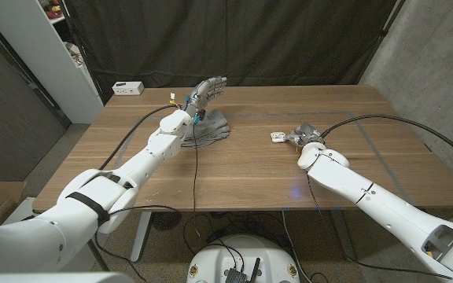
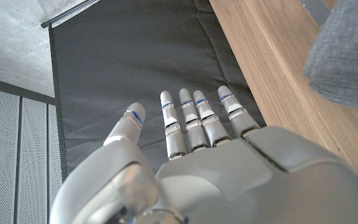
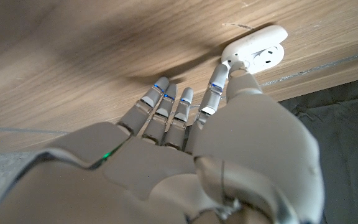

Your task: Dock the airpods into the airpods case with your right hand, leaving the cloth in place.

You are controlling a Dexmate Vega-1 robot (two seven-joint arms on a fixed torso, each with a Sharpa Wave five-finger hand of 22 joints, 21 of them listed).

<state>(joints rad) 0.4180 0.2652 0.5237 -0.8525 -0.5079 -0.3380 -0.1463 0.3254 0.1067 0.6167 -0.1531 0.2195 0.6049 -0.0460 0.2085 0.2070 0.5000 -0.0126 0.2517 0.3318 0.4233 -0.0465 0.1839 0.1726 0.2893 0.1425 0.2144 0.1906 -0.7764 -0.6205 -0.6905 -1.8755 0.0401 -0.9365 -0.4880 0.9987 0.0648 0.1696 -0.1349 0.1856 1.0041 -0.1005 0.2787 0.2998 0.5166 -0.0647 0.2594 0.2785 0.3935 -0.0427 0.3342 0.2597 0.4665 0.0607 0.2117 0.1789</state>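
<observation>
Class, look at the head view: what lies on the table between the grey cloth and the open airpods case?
Nothing: in the head view only bare wooden table separates the cloth from the airpods case, which the right hand touches.

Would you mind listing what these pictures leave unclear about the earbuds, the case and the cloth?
- Airpods: not discernible; in the head view the right hand covers that spot.
- Airpods case: whether its sockets are filled is unclear at this angle in the right wrist view.
- Cloth: near part hidden by the left hand; cut off in the left wrist view.

lab: black curtain [image 1: 211, 39], concrete wall [image 1: 439, 47]
</observation>
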